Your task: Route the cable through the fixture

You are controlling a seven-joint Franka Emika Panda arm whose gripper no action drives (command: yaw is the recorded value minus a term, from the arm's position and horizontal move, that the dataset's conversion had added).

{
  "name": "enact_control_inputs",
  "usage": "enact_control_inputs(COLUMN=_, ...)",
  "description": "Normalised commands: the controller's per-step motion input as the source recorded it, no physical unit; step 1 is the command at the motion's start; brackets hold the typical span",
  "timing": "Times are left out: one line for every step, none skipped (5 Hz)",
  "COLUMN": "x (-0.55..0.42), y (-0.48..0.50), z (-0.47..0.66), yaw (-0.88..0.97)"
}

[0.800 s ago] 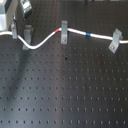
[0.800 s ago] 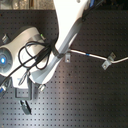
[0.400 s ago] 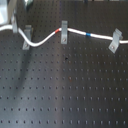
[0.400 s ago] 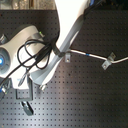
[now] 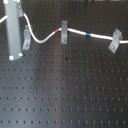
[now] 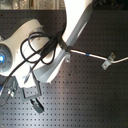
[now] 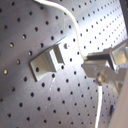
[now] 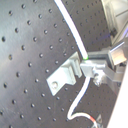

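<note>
We see the arm (image 5: 13, 30) standing upright beside the fixture (image 5: 25, 36), its fingers (image 8: 97, 70) clamped on the cable (image 5: 47, 36).

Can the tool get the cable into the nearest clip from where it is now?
Probably yes: the tool grips the cable right beside that fixture, and nothing stands between them.
</note>
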Motion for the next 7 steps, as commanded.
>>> enact_control_inputs(x=0.166, y=-0.013, z=0.07, yaw=-0.87)
enact_control_inputs(x=0.114, y=-0.005, z=0.15, yaw=-0.9)
enact_control_inputs(x=0.024, y=-0.008, z=0.28, yaw=-0.95)
enact_control_inputs(x=-0.036, y=-0.028, z=0.22, yaw=-0.93)
enact_control_inputs(x=0.11, y=-0.399, z=-0.12, yaw=-0.58)
enact_control_inputs(x=0.094, y=-0.373, z=-0.01, yaw=-0.63)
enact_control_inputs(x=0.0, y=-0.004, z=0.13, yaw=-0.85)
